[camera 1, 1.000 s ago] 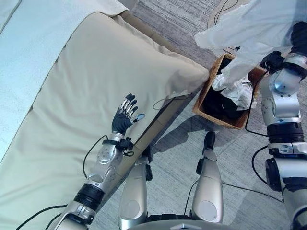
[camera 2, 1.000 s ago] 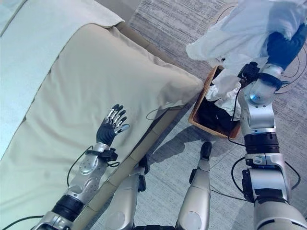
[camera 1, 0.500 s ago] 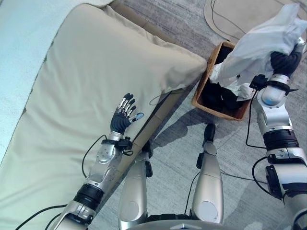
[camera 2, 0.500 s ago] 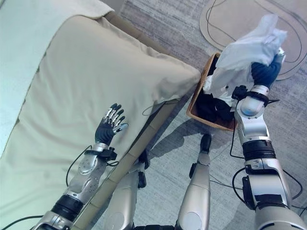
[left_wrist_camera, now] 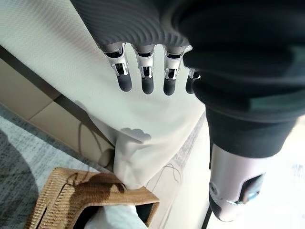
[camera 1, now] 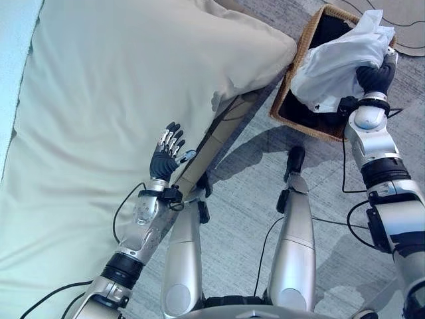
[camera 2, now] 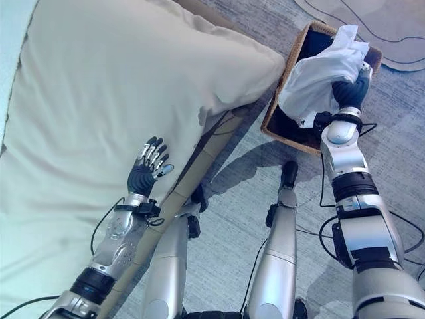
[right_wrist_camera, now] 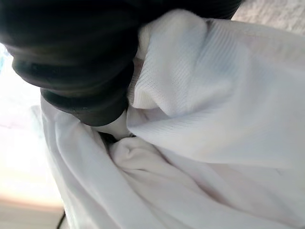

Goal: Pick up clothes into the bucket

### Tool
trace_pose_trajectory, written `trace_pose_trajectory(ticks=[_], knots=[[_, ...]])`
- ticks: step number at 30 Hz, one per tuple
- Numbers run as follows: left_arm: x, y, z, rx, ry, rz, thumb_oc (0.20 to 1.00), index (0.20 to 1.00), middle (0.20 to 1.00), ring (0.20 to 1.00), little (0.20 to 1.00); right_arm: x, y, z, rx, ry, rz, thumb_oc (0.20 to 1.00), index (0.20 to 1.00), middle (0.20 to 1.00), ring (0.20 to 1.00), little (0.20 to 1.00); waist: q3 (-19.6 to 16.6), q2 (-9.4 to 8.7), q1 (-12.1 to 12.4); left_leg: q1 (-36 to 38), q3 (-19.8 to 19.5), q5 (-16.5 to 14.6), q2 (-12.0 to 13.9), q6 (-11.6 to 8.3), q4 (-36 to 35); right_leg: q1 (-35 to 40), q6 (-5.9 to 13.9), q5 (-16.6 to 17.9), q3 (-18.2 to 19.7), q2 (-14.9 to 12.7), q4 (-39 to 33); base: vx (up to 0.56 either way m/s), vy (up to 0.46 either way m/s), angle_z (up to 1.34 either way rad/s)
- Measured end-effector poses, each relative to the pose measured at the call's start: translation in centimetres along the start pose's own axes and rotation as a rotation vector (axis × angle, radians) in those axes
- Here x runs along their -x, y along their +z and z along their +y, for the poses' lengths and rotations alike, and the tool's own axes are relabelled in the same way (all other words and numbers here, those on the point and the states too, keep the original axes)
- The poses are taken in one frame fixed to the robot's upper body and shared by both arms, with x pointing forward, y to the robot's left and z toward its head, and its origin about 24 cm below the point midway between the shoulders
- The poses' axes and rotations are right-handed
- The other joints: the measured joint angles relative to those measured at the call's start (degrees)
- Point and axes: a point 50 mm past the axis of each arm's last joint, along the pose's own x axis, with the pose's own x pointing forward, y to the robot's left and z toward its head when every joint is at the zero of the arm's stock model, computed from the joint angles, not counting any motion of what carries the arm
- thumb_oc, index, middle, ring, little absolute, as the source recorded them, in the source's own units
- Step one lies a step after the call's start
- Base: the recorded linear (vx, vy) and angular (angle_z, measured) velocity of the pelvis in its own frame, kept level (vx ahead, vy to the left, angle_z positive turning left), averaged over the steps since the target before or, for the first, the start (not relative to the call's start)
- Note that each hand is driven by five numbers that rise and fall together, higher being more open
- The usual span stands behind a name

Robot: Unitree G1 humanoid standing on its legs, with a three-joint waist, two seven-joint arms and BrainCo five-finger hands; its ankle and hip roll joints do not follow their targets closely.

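A: One white garment [camera 1: 335,66] is bunched in the right hand [camera 1: 375,76], whose fingers are seen curled into the cloth; in the right wrist view the fabric is packed right against the dark cover.

B: And where is it held?

A: Over the wicker basket [camera 2: 279,109], which lies directly beneath the hand. Most of the cloth is draped to the hand's inner side, with dark clothing [camera 1: 302,111] seen under it, already inside.

B: What could be spoiled from here?

A: A loose fold is spread toward the near rim. If the fingers were released now, part of the garment might be left hanging over the edge or spilled onto the grey carpet [camera 1: 246,186]. It is judged that the bundle should be lowered deeper first.

B: Anything else?

A: Cloth could be snagged on the fingers, so that it is dragged back out when the arm is lifted. The light basket might also be tipped if its rim is pressed.

B: The other hand?

A: The left hand [camera 1: 166,156] is held well apart, fingers straight, nothing gripped, above the beige cushion [camera 1: 126,100].
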Motion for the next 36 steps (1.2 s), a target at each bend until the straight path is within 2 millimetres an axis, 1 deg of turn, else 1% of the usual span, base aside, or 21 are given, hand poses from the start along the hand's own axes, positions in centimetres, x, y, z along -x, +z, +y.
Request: trace_pose_trajectory(ticks=[3, 6, 8, 11, 12, 14, 18, 19, 20, 32, 36], knots=[[-0.1, 0.6, -0.2, 0.007, -0.004, -0.035, 1.000, 1.000, 1.000, 1.000, 1.000, -0.9, 0.7, -0.5, 0.026, -0.018, -0.006, 0.200, 0.200, 0.200, 0.200, 0.200, 0.1, 0.02, 0.3, -3.4, -1.1, -0.6, 0.3, -0.36, 3.2, -3.1, -0.75, -1.2, 0.3, 0.1, 3.4, 0.01, -0.017, 0.10], [0.1, 0.4, -0.4, 0.016, -0.008, -0.022, 1.000, 1.000, 1.000, 1.000, 1.000, -1.6, 1.9, -0.8, 0.017, -0.035, -0.029, 0.200, 0.200, 0.200, 0.200, 0.200, 0.1, 0.03, 0.6, -5.4, -1.2, -0.7, 0.5, -0.50, 4.7, -5.1, -0.49, -1.3, 0.6, 0.3, 3.9, 0.01, -0.002, 0.00], [0.1, 0.3, -0.5, 0.017, -0.014, -0.019, 1.000, 1.000, 1.000, 1.000, 1.000, -1.8, 2.1, -0.7, 0.023, -0.037, -0.028, 0.200, 0.200, 0.200, 0.200, 0.200, 0.1, 0.03, 0.4, -6.0, -1.3, -0.8, 0.5, -0.70, 5.2, -5.5, -0.47, -1.3, 0.8, 0.4, 3.8, 0.02, 0.022, -0.04], [0.1, 0.2, -0.6, 0.016, -0.021, -0.013, 1.000, 1.000, 1.000, 1.000, 1.000, -1.7, 1.5, -0.8, 0.054, -0.031, -0.015, 0.200, 0.200, 0.200, 0.200, 0.200, 0.1, 0.07, 0.4, -6.3, -1.3, -0.9, 0.3, -0.71, 5.6, -5.9, -0.46, -1.3, 1.3, 0.3, 4.1, 0.00, 0.000, 0.00], [0.2, 0.0, -0.8, 0.015, -0.029, -0.006, 1.000, 1.000, 1.000, 1.000, 1.000, -1.6, 0.8, -0.9, 0.072, -0.034, 0.011, 0.200, 0.200, 0.200, 0.200, 0.200, 0.1, 0.09, 0.6, -6.4, -1.3, -0.9, 0.3, -0.72, 5.5, -6.1, -0.46, -1.3, 1.3, 0.3, 4.2, 0.00, 0.000, 0.00], [0.3, -0.2, -1.1, 0.014, -0.043, 0.004, 1.000, 1.000, 1.000, 1.000, 1.000, -1.5, 0.2, -1.1, 0.089, -0.037, 0.030, 0.200, 0.200, 0.200, 0.200, 0.200, 0.1, 0.12, 0.9, -6.5, -1.2, -0.9, 0.3, -0.72, 5.5, -6.5, -0.46, -1.3, 1.5, 0.3, 4.3, 0.00, 0.000, 0.00], [0.2, -0.1, -1.2, 0.021, -0.049, 0.003, 1.000, 1.000, 1.000, 1.000, 1.000, -1.5, -0.2, -1.4, 0.105, -0.041, 0.043, 0.200, 0.200, 0.200, 0.200, 0.200, 0.3, 0.38, 1.7, -7.1, -1.0, -0.9, 0.0, -0.72, 5.5, -7.6, -0.50, -1.4, 1.9, 0.2, 5.5, 0.00, 0.001, 0.01], [0.2, -0.1, -1.2, 0.021, -0.048, 0.003, 1.000, 1.000, 1.000, 1.000, 1.000, -1.4, -0.3, -1.4, 0.106, -0.040, 0.044, 0.225, 0.225, 0.225, 0.225, 0.225, 0.3, 0.53, 1.7, -7.1, -1.0, -0.9, -0.1, -0.72, 5.5, -7.6, -0.59, -1.6, 1.9, 0.0, 5.7, 0.02, 0.001, 0.07], [0.2, -0.1, -1.2, 0.018, -0.051, 0.003, 1.000, 1.000, 1.000, 1.000, 1.000, -1.4, -0.5, -1.4, 0.110, -0.040, 0.048, 1.000, 1.000, 1.000, 1.000, 1.000, 0.3, 0.56, 1.8, -7.1, -1.1, -0.9, -0.2, -0.72, 5.5, -7.8, -0.74, -1.8, 1.9, -0.1, 6.1, 0.01, -0.013, 0.10], [0.1, 0.2, -1.0, 0.004, -0.055, -0.010, 1.000, 1.000, 1.000, 1.000, 1.000, -1.3, -0.6, -1.5, 0.137, -0.044, 0.042, 1.000, 1.000, 1.000, 1.000, 1.000, 0.3, 0.56, 1.7, -6.8, -1.4, -0.9, -0.3, -0.72, 5.8, -7.4, -0.91, -1.8, 1.9, -0.2, 6.4, 0.00, -0.002, 0.01], [0.0, 0.2, -1.0, 0.005, -0.056, -0.010, 1.000, 1.000, 1.000, 1.000, 1.000, -1.3, -0.7, -1.5, 0.139, -0.050, 0.045, 1.000, 1.000, 1.000, 1.000, 1.000, 0.3, 0.56, 1.8, -5.8, -1.5, -0.9, -0.2, -0.71, 5.6, -6.0, -0.84, -1.6, 1.8, 0.0, 5.5, 0.00, -0.002, -0.01]])
